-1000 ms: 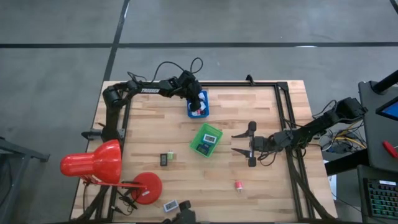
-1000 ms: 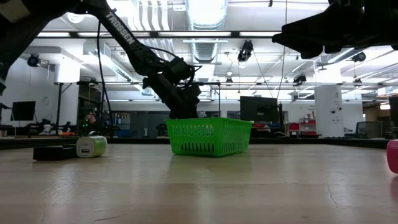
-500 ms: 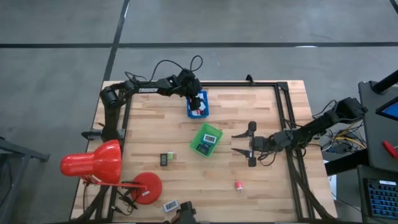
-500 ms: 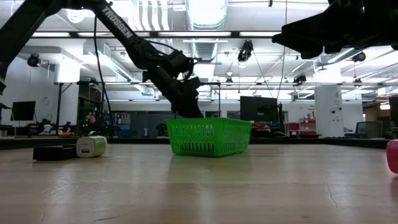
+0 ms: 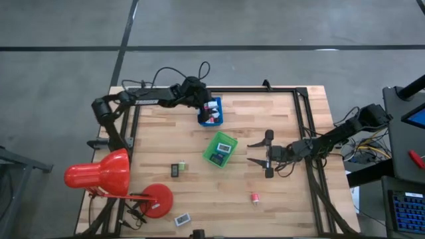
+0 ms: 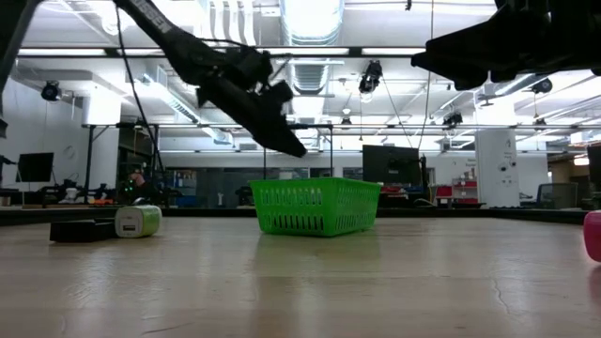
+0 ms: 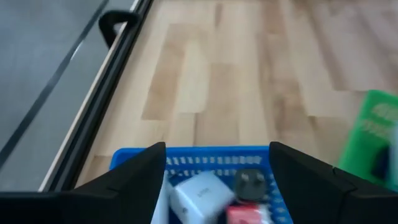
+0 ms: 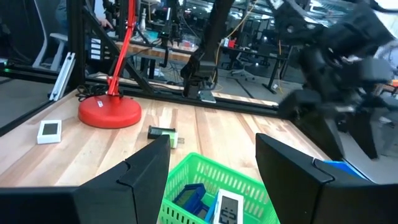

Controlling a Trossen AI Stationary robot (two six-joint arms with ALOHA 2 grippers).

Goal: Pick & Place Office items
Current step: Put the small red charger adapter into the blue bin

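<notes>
The blue tray (image 5: 212, 113) holds a white cube (image 7: 198, 194), a dark plug-like piece (image 7: 249, 180) and a red piece (image 7: 246, 215). My left gripper (image 7: 216, 149) is open and hovers above the tray's far-left end (image 5: 201, 99), holding nothing; it shows raised in the low view (image 6: 282, 139). The green tray (image 5: 220, 149) holds a white flat piece and blue pieces (image 8: 211, 202). My right gripper (image 5: 257, 153) is open, just right of the green tray, well above the table. Loose pieces lie on the table: a dark one and a green one (image 5: 176, 169) beside it, a pink-red one (image 5: 255, 198), a white one (image 5: 181, 218).
A red desk lamp (image 5: 99, 174) stands with its round base (image 5: 157, 200) at the near-left corner. A black frame rail (image 5: 305, 119) runs along the table's right side and far edge. Bare wood lies between the trays and the right rail.
My left gripper has risen out of the blue tray, its arm folding back with it. The right arm, the trays and the loose pieces have kept still.
</notes>
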